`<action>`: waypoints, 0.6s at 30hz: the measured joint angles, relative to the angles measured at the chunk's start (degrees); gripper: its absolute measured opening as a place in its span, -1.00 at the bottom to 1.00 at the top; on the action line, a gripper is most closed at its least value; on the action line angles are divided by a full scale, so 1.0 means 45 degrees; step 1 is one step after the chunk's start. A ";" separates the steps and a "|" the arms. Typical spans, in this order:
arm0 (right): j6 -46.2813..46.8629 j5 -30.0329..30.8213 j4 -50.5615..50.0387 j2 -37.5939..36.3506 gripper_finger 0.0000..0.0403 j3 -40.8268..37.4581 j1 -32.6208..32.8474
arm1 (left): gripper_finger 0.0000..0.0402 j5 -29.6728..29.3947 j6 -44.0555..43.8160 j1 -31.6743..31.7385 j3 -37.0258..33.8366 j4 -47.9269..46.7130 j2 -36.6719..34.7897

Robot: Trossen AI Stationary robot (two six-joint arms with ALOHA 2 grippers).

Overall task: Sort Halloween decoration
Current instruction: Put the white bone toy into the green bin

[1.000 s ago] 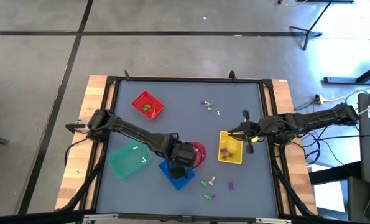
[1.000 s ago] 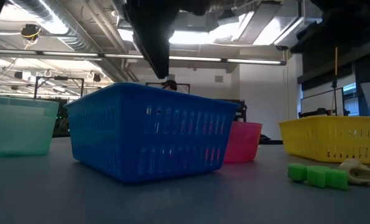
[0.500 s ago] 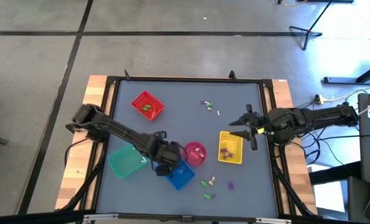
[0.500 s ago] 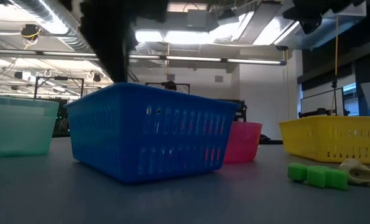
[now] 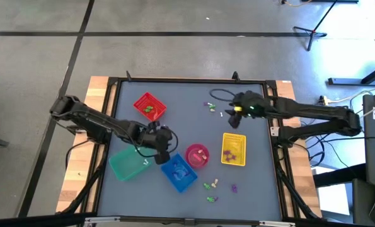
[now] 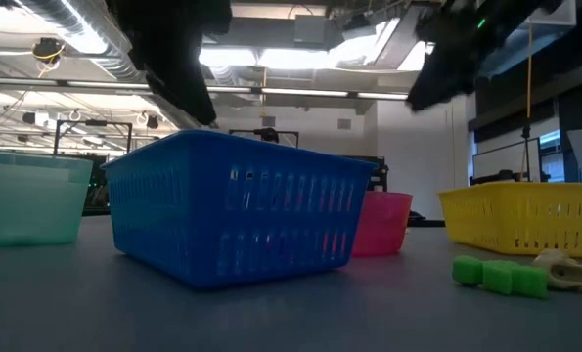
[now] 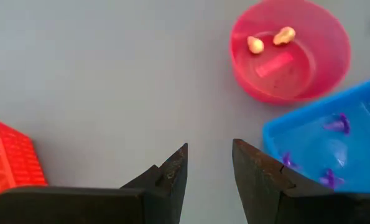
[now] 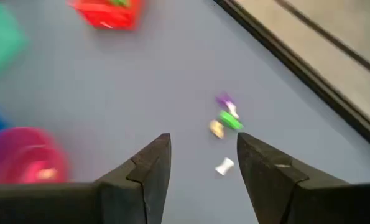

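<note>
Above the grey tabletop at one o'clock | right pincer point(image 8: 200, 168) open, empty, over tiny loose plastic trinkets point(image 8: 225, 119) | left pincer point(image 7: 209, 171) open near blue basket point(image 5: 179, 173) | light, rigid, slippery; pinch across middle.

Table point(image 5: 174, 88) w/ dark mat. Left gripper point(image 5: 164, 140) sits between teal basket point(image 5: 130, 163), blue basket point(image 5: 179, 174) & pink bowl point(image 5: 196, 156). Right gripper point(image 5: 232, 108) over far-right part of mat, just beside a small trinket cluster point(image 5: 210, 106). Red basket point(image 5: 149, 106) holds sth green. Yellow basket point(image 5: 233, 149) has purple bits, prob trinkets. More loose trinkets point(image 5: 211, 186) near the front edge.
</note>
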 joint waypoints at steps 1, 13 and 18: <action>0.0025 0.0000 0.0012 0.0386 -0.10 0.0000 -0.0336 | -0.45 -0.0004 -0.0035 0.0086 -0.0079 0.0064 -0.0028; 0.0673 -0.0205 0.0065 0.3761 -0.10 0.0000 -0.2542 | -0.45 0.0054 -0.0295 0.0319 -0.0220 0.0040 -0.0032; 0.1210 -0.0982 0.0070 0.4612 -0.10 0.0000 -0.2821 | -0.45 0.0064 -0.0295 0.0319 -0.0220 0.0036 -0.0032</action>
